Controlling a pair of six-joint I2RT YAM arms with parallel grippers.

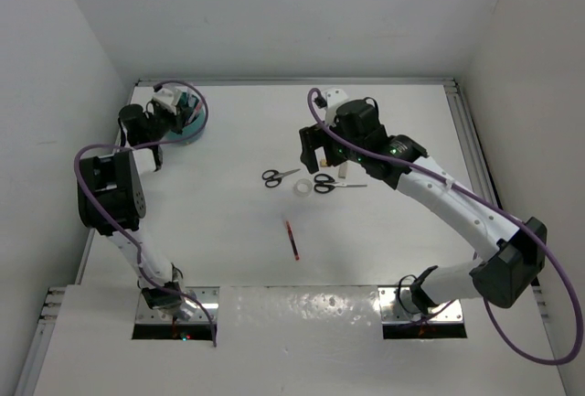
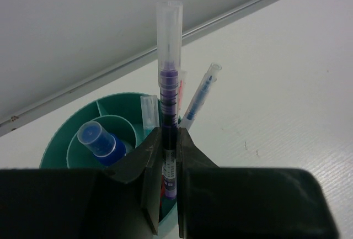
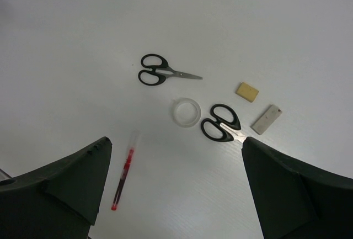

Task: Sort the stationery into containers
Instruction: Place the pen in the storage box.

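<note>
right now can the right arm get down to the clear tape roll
Probably yes. The right claw hangs open above the clear tape roll, and nothing covers it. One pair of black-handled scissors lies very close on its right in the wrist view, so the fingers could nudge those handles.

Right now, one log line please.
left gripper: shut on pen, upright at organiser | right gripper: open over tape roll | red pen: on table
</note>
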